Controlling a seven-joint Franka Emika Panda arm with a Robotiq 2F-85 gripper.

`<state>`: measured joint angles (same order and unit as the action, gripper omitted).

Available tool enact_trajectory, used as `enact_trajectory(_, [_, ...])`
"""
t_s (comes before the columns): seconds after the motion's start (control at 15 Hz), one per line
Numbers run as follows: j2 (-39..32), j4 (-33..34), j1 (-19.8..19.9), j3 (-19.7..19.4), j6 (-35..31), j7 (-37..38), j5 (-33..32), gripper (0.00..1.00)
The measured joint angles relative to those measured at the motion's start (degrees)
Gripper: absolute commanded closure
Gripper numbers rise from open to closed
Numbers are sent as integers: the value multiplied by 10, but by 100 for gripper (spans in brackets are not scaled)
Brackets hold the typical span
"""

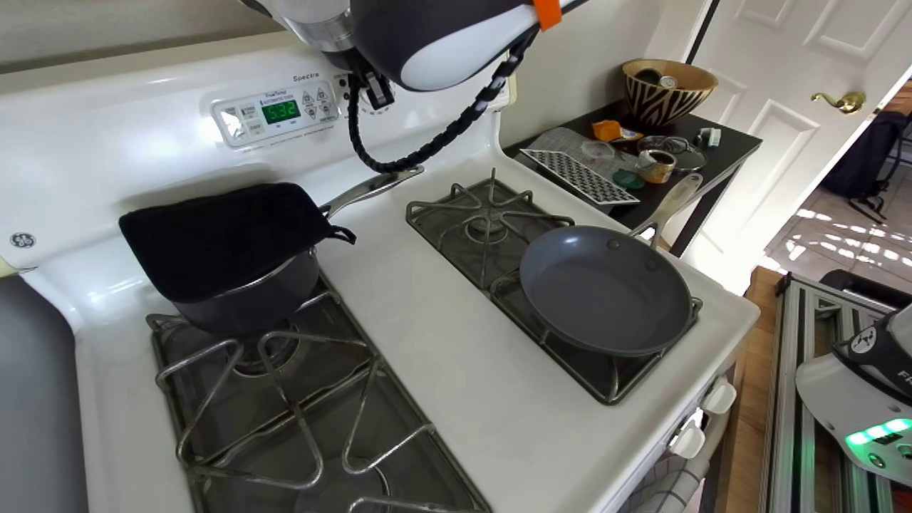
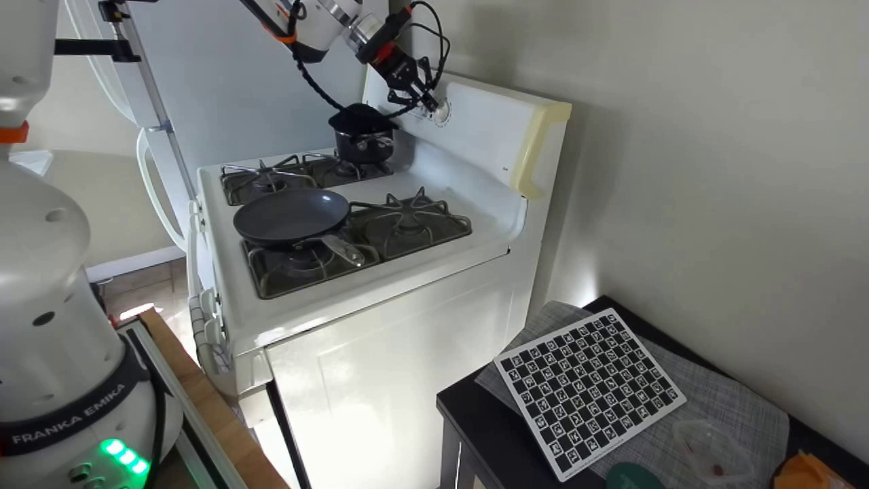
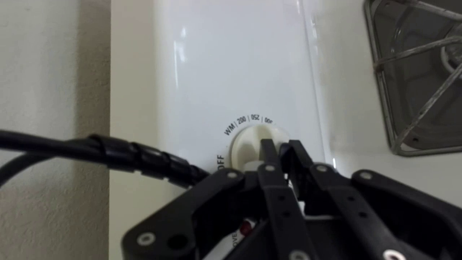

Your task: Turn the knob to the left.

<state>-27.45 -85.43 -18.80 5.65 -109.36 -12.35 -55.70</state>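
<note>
Tightly narrowed, the gripper covers the knob near the wrist-view centre, leaving its pointing and long axis unclear.

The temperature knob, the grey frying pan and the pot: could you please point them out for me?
Temperature knob (image 3: 249, 146): in wrist view, uncovered part of its face.
Grey frying pan (image 1: 605, 291): in an exterior view, inner base.
Pot (image 2: 356, 148): in an exterior view, outer side wall.

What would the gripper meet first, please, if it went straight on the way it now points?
Most likely the white knob on the back panel; whether the gripper touches it now is unclear.
</note>
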Motion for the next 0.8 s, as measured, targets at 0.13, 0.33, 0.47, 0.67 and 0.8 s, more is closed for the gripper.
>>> enact_trajectory(0.13, [-2,0,0,3,4,-12,-10,99])
enact_trajectory(0.33, [-4,0,0,6,9,-23,-21,99])
enact_trajectory(0.47, [-5,0,0,8,11,-27,-26,99])
enact_trajectory(0.67, [-6,0,0,9,13,-29,-28,62])
enact_trajectory(0.8, [-9,-1,2,9,16,-30,-29,45])
